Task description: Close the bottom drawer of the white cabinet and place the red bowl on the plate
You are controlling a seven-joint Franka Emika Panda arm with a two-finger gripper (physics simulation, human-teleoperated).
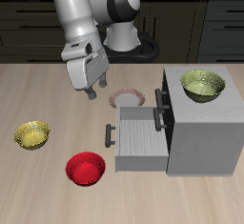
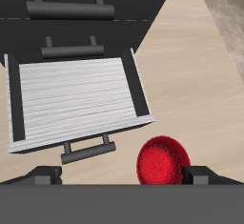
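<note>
The white cabinet stands on the table with its bottom drawer pulled out toward the table's middle; the tray is empty and the dark bar handle faces away from the cabinet. In the wrist view the open bottom drawer lies below the camera, and the red bowl is just past its handle. The red bowl sits on the table near the front edge. The plate lies farther back, beside the cabinet. My gripper hovers open and empty, high above the table, out in front of the open drawer's handle.
One yellow-green bowl rests on the table, beyond the red bowl from the cabinet. Another yellow-green bowl sits on top of the cabinet. Closed drawer fronts with dark handles are above the open drawer.
</note>
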